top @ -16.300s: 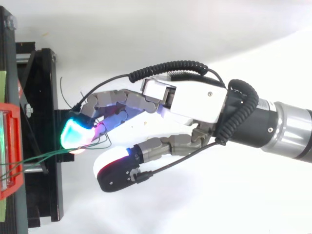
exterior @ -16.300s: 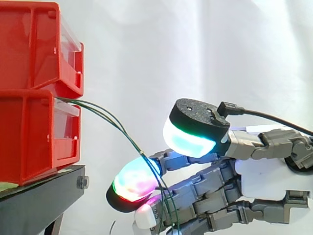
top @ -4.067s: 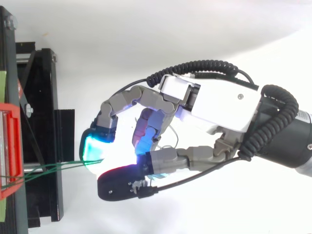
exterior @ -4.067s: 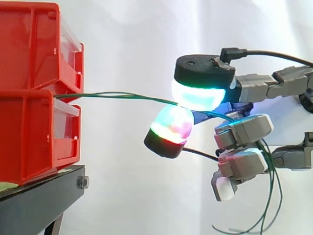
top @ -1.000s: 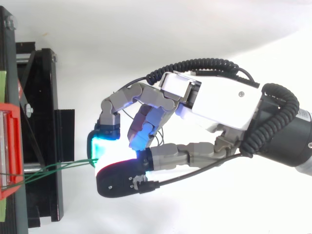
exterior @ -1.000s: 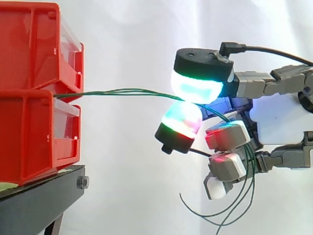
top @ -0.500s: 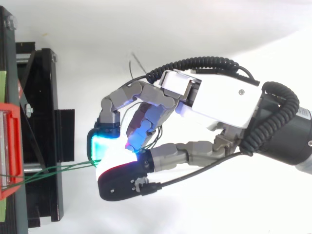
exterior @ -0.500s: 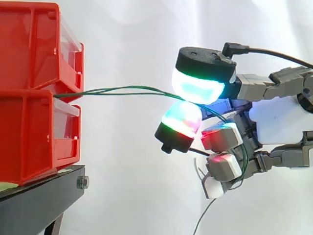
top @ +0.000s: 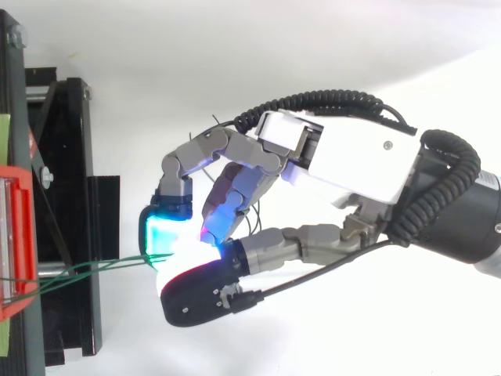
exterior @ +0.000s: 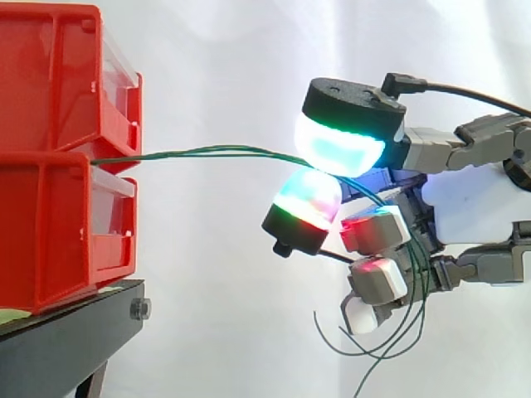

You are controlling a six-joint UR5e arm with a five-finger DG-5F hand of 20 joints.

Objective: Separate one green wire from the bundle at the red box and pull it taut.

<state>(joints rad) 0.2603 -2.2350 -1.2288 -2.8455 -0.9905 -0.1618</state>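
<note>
Side view: green wires (exterior: pixel 207 152) bow rightward from the red box (exterior: pixel 58 207).
hand (exterior: pixel 469 203): well right of the red box.
fingers (exterior: pixel 309 207): clenched, pinching the green wires.

Black stand, two red bins stacked on it

In the side view the stand (exterior: pixel 79 332) sits low at the left, a bolt (exterior: pixel 139 309) on its right end and a leg running down beneath; the lower bin (exterior: pixel 50 224) rests directly on its top; the upper bin (exterior: pixel 50 75) sits on the lower bin, not touching the stand; both bins have clear fronts facing right; a pale green patch (exterior: pixel 10 316) shows on the stand top just under the lower bin's edge; from above, the stand (top: pixel 66 196) is a black frame along the left edge, with a diagonal brace (top: pixel 48 117) and a bracket (top: pixel 103 219) jutting right.
</note>
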